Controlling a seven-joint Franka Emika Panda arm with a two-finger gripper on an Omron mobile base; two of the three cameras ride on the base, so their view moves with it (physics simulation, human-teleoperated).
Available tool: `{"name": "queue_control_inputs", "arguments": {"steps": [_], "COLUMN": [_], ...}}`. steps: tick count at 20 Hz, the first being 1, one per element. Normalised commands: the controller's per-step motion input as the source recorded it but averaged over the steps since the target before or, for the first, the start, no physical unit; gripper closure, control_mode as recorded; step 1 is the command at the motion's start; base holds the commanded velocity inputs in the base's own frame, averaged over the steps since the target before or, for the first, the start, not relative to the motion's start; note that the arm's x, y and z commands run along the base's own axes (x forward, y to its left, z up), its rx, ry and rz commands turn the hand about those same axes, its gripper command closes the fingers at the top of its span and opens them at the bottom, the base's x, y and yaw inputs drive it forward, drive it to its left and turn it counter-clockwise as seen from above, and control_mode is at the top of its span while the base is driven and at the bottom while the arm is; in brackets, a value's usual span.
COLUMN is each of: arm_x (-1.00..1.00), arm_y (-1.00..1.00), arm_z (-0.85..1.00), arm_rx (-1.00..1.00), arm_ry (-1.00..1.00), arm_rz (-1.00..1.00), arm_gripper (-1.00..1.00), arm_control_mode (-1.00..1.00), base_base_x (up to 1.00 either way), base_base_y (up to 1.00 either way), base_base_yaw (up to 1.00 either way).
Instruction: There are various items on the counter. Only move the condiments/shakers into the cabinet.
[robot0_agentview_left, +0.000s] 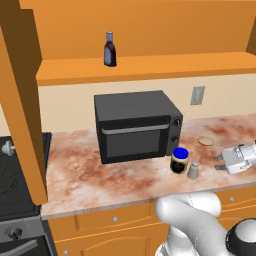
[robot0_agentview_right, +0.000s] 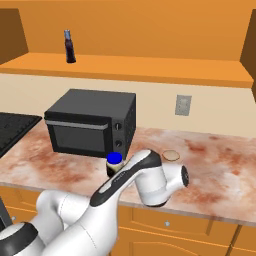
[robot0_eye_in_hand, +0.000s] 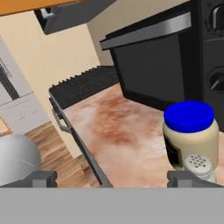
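Note:
The slim dark bottle (robot0_agentview_left: 110, 49) (robot0_agentview_right: 70, 46) stands upright on the orange cabinet's shelf board (robot0_agentview_left: 150, 67) (robot0_agentview_right: 150, 70). On the marbled counter (robot0_agentview_left: 100, 170) (robot0_agentview_right: 220, 165), in front of the microwave's right corner, sits the blue-lidded jar (robot0_agentview_left: 179, 160) (robot0_agentview_right: 114, 164) (robot0_eye_in_hand: 191, 133). The tiny grey shaker (robot0_agentview_left: 193, 170) (robot0_eye_in_hand: 199, 164) is just beside it. The flat tan disc (robot0_agentview_left: 206, 141) (robot0_agentview_right: 171, 155) lies further back. My gripper (robot0_agentview_left: 216, 163) (robot0_eye_in_hand: 113, 179) hovers low over the counter, right of the shaker, pointing at it. It is open, with the shaker in line with one fingertip (robot0_eye_in_hand: 183, 177).
A black microwave (robot0_agentview_left: 137, 125) (robot0_agentview_right: 92, 122) (robot0_eye_in_hand: 166, 61) stands on the counter behind the jar. A dark stove (robot0_agentview_left: 20, 160) (robot0_eye_in_hand: 83, 89) borders the counter's left end. The open cabinet door panel (robot0_agentview_left: 22, 100) hangs at the left. A wall outlet (robot0_agentview_left: 198, 95) (robot0_agentview_right: 183, 105) is on the backsplash.

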Motion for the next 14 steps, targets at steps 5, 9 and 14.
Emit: {"name": "queue_control_inputs", "arguments": {"steps": [5, 9, 14], "arm_x": [0.0, 0.0, 0.03], "arm_y": [-0.09, 0.0, 0.0], "arm_z": [-0.31, -0.32, -0.24], "arm_rx": [0.14, 0.14, 0.12], "arm_ry": [0.0, 0.0, -0.05], "arm_rz": [0.12, 0.12, 0.06], "arm_gripper": [-1.0, -1.0, -1.0], "arm_control_mode": [-1.0, -1.0, -1.0], "base_base_x": [0.0, 0.0, 0.0], "base_base_y": [0.0, 0.0, 0.0], "base_base_yaw": [0.0, 0.0, 0.0]}}
